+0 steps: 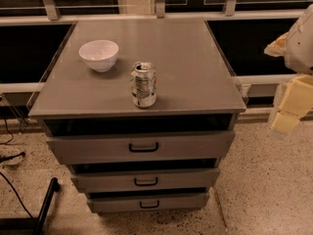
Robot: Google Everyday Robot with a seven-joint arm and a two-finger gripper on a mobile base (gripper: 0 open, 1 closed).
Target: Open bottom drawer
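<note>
The grey cabinet has three drawer fronts stacked under its top. The bottom drawer (pixel 146 202) is the narrowest and lowest, with a small black bar handle (pixel 149 204), and it sits flush, shut. Above it are the mid-sized drawer (pixel 144 180) and the widest top drawer (pixel 142 147). My gripper (pixel 288 112) hangs at the far right edge of the camera view, pale yellowish, well to the right of the cabinet and above floor level. It holds nothing that I can see.
A white bowl (pixel 99 54) and a drink can (pixel 143 84) stand on the cabinet top (pixel 195 67). A window rail runs behind. Black cables and a dark leg (pixel 46 199) lie on the speckled floor at the left.
</note>
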